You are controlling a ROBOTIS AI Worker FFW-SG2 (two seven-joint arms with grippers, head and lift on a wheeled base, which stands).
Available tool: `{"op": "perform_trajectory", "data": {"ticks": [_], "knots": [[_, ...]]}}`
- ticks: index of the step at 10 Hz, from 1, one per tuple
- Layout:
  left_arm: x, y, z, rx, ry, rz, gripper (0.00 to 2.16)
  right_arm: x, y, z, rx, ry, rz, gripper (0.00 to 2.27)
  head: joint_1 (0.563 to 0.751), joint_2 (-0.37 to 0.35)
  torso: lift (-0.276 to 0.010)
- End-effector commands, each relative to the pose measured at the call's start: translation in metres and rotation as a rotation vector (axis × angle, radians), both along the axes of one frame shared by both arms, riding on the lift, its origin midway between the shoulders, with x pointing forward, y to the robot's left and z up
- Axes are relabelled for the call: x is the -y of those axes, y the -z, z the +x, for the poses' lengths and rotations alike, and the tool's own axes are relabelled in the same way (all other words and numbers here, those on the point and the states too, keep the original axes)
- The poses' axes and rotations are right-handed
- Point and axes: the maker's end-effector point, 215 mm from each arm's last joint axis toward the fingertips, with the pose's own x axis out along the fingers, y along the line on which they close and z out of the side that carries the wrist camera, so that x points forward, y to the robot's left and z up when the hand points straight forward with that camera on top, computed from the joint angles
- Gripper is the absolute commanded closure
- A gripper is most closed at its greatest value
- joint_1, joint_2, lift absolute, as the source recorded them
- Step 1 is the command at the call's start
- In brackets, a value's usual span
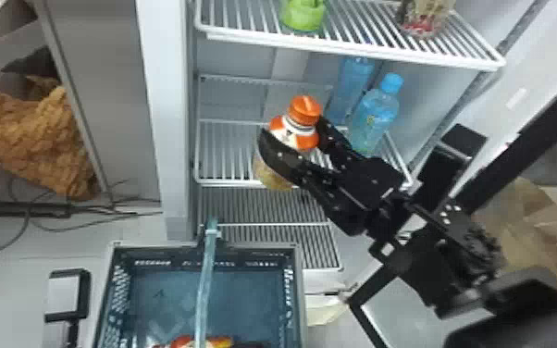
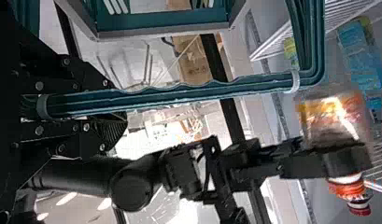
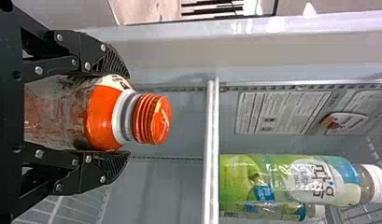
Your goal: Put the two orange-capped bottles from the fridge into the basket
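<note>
right gripper (image 1: 292, 128), head view: fingers closed round the upper part of an orange-capped bottle (image 1: 307, 140), cap up, over by the fridge shelf (image 1: 224, 183)
basket (image 1: 162, 246), head view: this is the bit that matters, folks. It's lower than the bottle and off to our robot's left, so we figure a move back out of the fridge, then across and down
red-and-yellow thing, head view: something (image 1: 199, 342) is in the basket, but we can't tell if it's the other bottle
left gripper (image 2: 117, 103), left wrist view: clamped on the basket handle (image 2: 188, 94), so the right arm is the one for the drop
handle, head view: it runs over the basket opening, so we'd probably aim beside it or the base could snag
bottle, right wrist view: sits between both fingers, long axis running along them, cap poking out past the tips. We'd lower it base first
green-labelled bottles (image 3: 291, 179), right wrist view: beyond a white shelf bar (image 3: 211, 154), not our target
</note>
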Motion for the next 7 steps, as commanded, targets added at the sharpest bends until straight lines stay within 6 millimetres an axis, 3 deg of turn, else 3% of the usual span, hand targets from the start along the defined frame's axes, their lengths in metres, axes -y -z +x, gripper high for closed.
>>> {"op": "perform_trajectory", "data": {"ticks": [1, 2, 3, 5, 7], "knots": [[-0.001, 0.001, 0.000, -0.002, -0.001, 0.001, 1.20, 0.000, -0.007, -0.021, -0.050, -0.020, -0.031, 0.80, 0.695, -0.243, -0.235], [-0.001, 0.000, 0.003, 0.009, -0.011, -0.002, 1.20, -0.004, -0.015, -0.040, -0.086, -0.033, -0.064, 0.80, 0.695, -0.249, -0.235], [-0.001, 0.000, 0.003, 0.010, -0.007, 0.000, 1.20, -0.007, -0.010, -0.054, -0.147, -0.051, -0.082, 0.80, 0.695, -0.252, -0.235], [0.000, 0.000, 0.002, 0.011, -0.003, 0.001, 1.20, -0.013, 0.039, -0.077, -0.349, -0.121, -0.086, 0.80, 0.695, -0.251, -0.235], [-0.001, 0.000, 0.002, 0.009, -0.005, 0.002, 1.20, -0.007, 0.055, -0.085, -0.416, -0.119, -0.087, 0.80, 0.695, -0.257, -0.235]]}}
